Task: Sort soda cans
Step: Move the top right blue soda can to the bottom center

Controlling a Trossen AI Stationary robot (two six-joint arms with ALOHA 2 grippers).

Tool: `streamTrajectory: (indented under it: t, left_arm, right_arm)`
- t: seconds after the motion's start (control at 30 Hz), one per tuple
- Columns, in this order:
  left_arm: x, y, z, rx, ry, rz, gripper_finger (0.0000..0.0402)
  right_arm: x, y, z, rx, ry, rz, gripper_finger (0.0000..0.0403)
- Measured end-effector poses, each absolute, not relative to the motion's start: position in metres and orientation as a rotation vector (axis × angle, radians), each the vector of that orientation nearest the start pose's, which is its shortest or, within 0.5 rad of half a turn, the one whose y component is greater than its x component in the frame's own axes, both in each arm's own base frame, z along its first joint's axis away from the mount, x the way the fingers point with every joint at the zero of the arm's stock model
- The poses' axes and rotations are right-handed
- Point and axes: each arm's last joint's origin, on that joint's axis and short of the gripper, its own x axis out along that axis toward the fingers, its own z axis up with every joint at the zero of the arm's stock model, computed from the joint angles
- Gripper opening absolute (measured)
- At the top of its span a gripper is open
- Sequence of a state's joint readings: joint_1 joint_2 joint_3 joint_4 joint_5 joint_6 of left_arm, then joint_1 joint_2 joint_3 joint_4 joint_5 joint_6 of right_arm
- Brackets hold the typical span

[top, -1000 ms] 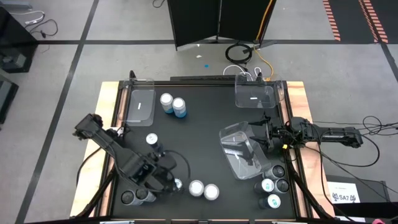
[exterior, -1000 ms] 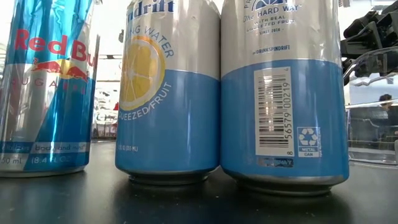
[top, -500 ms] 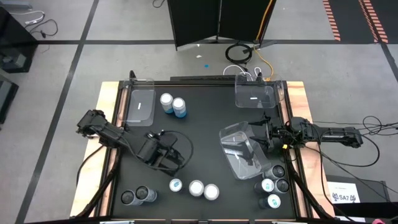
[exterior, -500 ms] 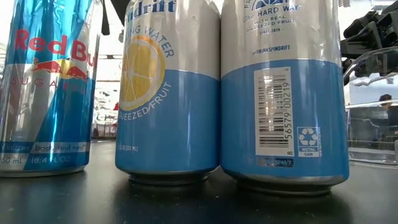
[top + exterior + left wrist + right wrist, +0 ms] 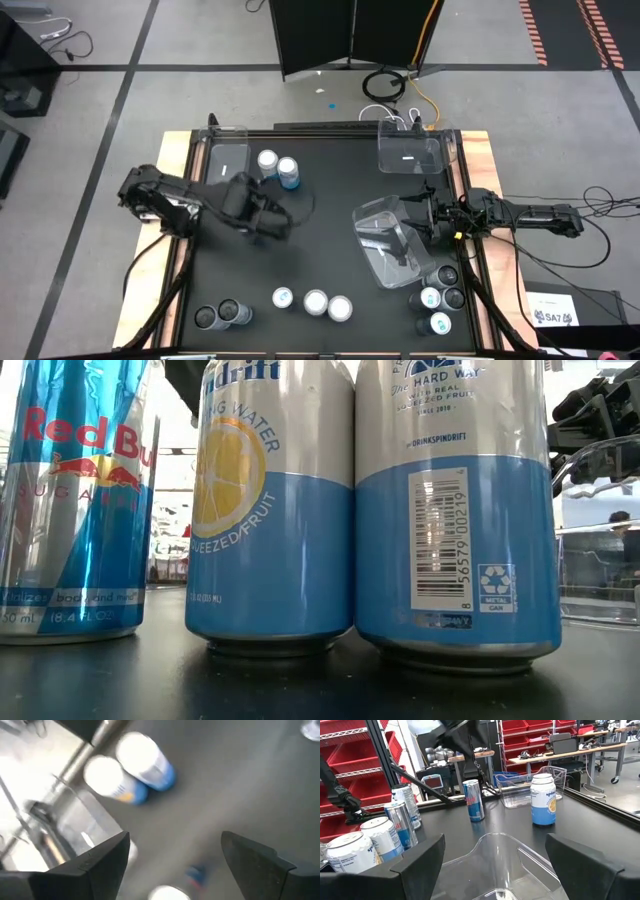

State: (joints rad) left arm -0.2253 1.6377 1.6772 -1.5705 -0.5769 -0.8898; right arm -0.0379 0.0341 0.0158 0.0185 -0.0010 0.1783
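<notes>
Black table (image 5: pixel 330 230), grey floor around; left gripper (image 5: pixel 262 212) open, empty (near two cans (image 5: pixel 278 168)); right gripper (image 5: pixel 425 222) open above edge of clear bin (image 5: pixel 385 240)

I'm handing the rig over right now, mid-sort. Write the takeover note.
Left hand: open, empty, above the table near the two blue-sided cans beside the far-left bin.
Right hand: open above the rim of the tilted clear bin; that bin looks empty.
Cans: three in a row at the near edge, two dark ones near-left, a cluster near-right.
Done: no can in any bin. The far-right bin looks empty.
Left: all the sorting.
</notes>
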Motion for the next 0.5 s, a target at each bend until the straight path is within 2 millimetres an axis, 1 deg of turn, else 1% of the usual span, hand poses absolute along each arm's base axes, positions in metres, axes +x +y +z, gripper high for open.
streamTrajectory:
  t: [0.1,0.17,0.23,0.3,0.37,0.43,0.5]
  left_arm:
    - [0.266,-0.026,0.355,-0.055,1.115,0.863,0.0322]
    - [0.247,-0.01,0.358,-0.032,1.098,0.917,0.0322]
    - [0.224,0.004,0.354,-0.071,1.095,0.958,0.0322]
    - [0.201,0.015,0.347,-0.173,1.062,0.957,0.0322]
    - [0.183,0.021,0.338,-0.324,1.001,0.897,0.0322]
    - [0.171,0.022,0.332,-0.484,0.917,0.78,0.0322]
    - [0.165,0.02,0.33,-0.6,0.846,0.665,0.0322]
  right_arm:
    - [0.099,-0.004,0.168,0.178,-0.004,-0.037,0.0338]
    - [0.099,-0.004,0.168,0.178,-0.004,-0.037,0.0338]
    - [0.099,-0.004,0.168,0.179,-0.004,-0.037,0.0338]
    - [0.099,-0.004,0.168,0.179,-0.004,-0.037,0.0338]
    - [0.099,-0.004,0.168,0.178,-0.005,-0.036,0.0338]
    - [0.099,-0.004,0.168,0.179,-0.005,-0.037,0.0338]
    - [0.099,-0.004,0.168,0.179,-0.005,-0.037,0.0338]
